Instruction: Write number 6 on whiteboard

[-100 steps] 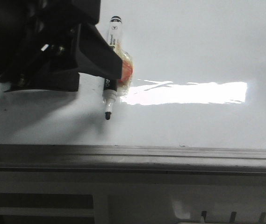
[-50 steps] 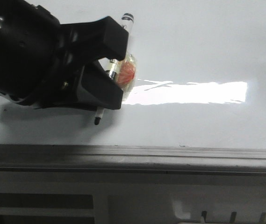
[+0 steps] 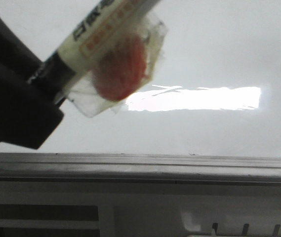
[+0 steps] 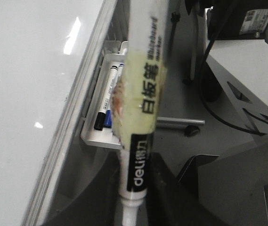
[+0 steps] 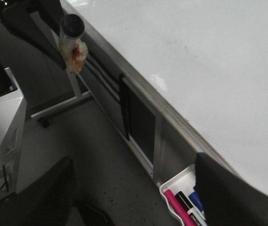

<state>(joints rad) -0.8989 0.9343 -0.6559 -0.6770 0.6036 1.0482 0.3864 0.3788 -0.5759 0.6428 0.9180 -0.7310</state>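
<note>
The whiteboard is a glossy white board with a grey metal rim along its near edge. No number 6 shows on it in any view. My left gripper is shut on a white-and-black marker pen, its dark fingers on either side of the pen's lower barrel. In the front view the pen slants very close to the camera, with an orange blob under clear tape on its side and its tip hidden behind the gripper. My right gripper is open and empty, off the board's edge.
A small white tray hangs below the board's rim holding pink, black and blue markers; it also shows in the left wrist view. A bright glare strip lies across the board. Grey floor and white equipment boxes lie beyond the board.
My left gripper has lifted the marker pen away from the board and towards the front camera. The tip, which was near the surface, is now out of sight.
</note>
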